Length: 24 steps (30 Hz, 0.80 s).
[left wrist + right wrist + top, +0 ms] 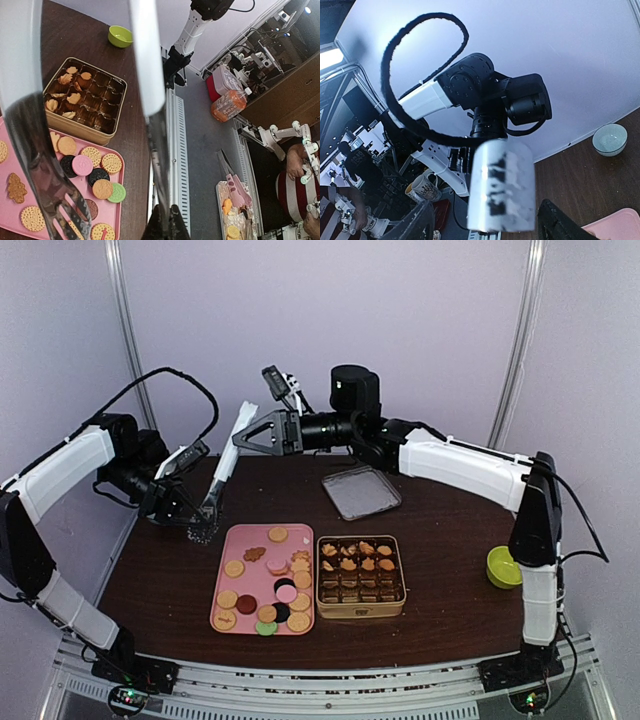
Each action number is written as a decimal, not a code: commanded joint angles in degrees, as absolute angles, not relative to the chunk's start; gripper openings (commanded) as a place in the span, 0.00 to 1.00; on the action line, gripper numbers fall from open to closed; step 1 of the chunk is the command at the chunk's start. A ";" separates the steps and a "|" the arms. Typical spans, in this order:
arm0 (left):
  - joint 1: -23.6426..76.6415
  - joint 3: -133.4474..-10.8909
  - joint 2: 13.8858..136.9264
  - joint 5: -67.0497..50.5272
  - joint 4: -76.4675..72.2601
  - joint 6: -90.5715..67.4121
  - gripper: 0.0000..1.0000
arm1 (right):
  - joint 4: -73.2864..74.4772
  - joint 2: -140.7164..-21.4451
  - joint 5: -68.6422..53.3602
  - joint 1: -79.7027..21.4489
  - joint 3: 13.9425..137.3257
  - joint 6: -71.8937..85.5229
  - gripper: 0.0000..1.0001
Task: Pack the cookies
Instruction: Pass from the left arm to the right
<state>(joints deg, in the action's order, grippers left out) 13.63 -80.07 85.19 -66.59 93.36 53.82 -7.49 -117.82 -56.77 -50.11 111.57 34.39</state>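
The cookies point(262, 585) lie on a pink tray point(240, 540), round tan, pink, black and green ones point(92, 172). A few more sit in the brown plastic compartments of the gold tin point(360, 610), along its far rows point(70, 82). My left gripper point(205, 510) is shut on the metal end of white-handled tongs point(232, 445), just left of the tray; its fingers point(170, 220) pinch one blade. My right gripper point(243, 438) is open around the tongs' upper handle end point(502, 190), with gaps on both sides.
The tin's lid point(361, 492) lies behind the tin. A green bowl point(503, 567) stands at the right edge. A pale bowl point(609, 139) sits on the table in the right wrist view. The wall is close behind.
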 commanded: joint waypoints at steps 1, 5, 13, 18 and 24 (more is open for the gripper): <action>13.96 -81.04 85.18 -66.97 94.83 55.64 0.00 | -8.39 -119.67 -56.50 -51.49 115.25 35.16 0.70; 13.97 -80.86 84.58 -66.55 94.83 55.80 0.00 | -8.31 -119.86 -56.11 -51.85 115.27 34.94 0.65; 13.93 -81.06 84.30 -66.45 94.83 56.11 0.00 | -2.09 -121.02 -55.99 -52.35 116.97 31.72 0.60; 13.97 -80.70 84.15 -65.34 94.79 56.07 0.00 | -1.63 -121.88 -55.85 -52.61 117.59 31.58 0.55; 13.93 -80.16 84.17 -63.93 94.83 56.69 0.00 | 0.50 -123.44 -56.35 -52.56 122.92 31.00 0.46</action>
<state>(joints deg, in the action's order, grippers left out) 13.63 -80.05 85.19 -64.03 94.48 55.20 -0.71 -122.19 -55.66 -52.14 117.73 31.86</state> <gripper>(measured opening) 0.009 0.477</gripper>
